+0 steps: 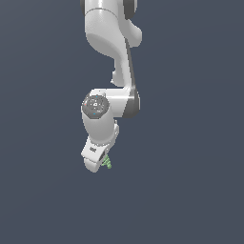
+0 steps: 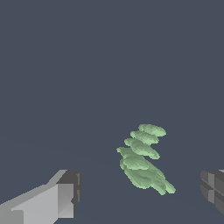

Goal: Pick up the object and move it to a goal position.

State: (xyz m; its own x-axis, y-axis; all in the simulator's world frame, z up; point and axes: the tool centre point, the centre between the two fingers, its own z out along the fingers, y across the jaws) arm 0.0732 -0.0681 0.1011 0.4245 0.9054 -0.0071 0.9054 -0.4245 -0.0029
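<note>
The object (image 2: 143, 158) is a tiny pale-green, bumpy, ridged thing. In the wrist view it lies between my two fingertips and a little beyond them, touching neither. In the exterior view only a small green bit of the object (image 1: 107, 162) shows under the white hand. My gripper (image 2: 140, 192) is open, with one grey finger (image 2: 65, 192) on one side and the other finger (image 2: 213, 189) far on the other side. In the exterior view the gripper (image 1: 100, 164) points down and the fingertips are hidden by the hand.
The white arm (image 1: 112, 38) comes down from the top of the exterior view. All around is a plain dark blue-grey ground (image 1: 190, 190) with no other object in sight.
</note>
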